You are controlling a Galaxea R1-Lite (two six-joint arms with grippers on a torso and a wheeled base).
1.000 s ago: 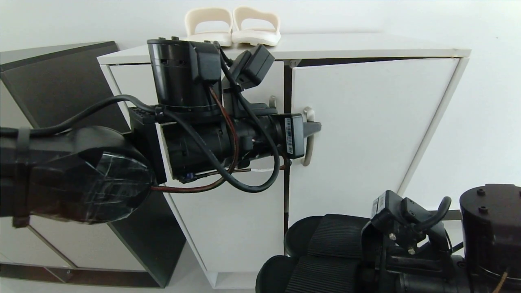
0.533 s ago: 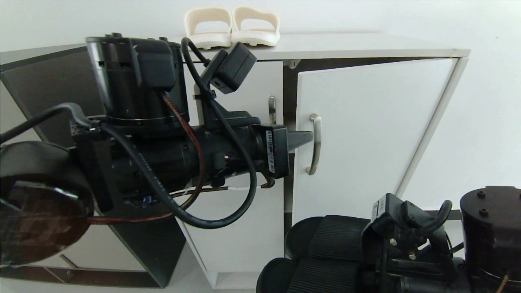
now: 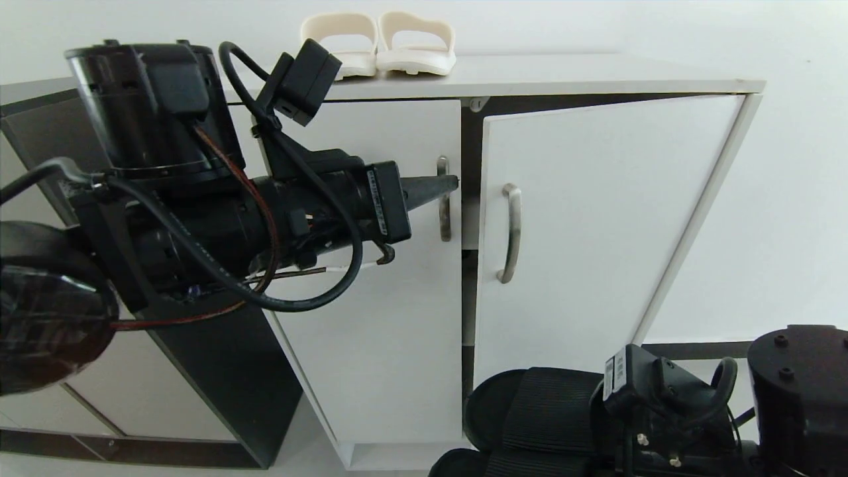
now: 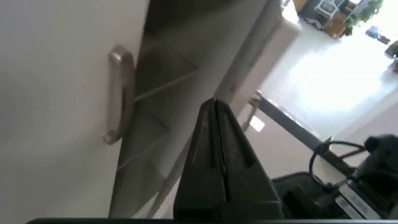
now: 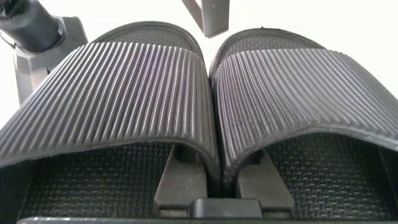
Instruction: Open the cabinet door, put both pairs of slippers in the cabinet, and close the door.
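Left gripper (image 3: 449,184), its fingers pressed together on nothing, has drawn back leftward off the right door's handle (image 3: 509,233). Its tip now sits in front of the left door's handle (image 3: 443,199). Up on the cabinet top (image 3: 583,69), the cream slippers (image 3: 377,41) wait untouched. Further right, the right door (image 3: 596,212) has swung out a little since a second ago, leaving a dark gap along its inner edge with a shelf showing inside. That opening looks too narrow for loading, so I judge the door still needs a wider swing. Low at the right, the right gripper (image 5: 219,186) is clamped on the black slippers (image 3: 530,411), pinching their inner walls together. They have dipped slightly and are held ready near the door's foot.
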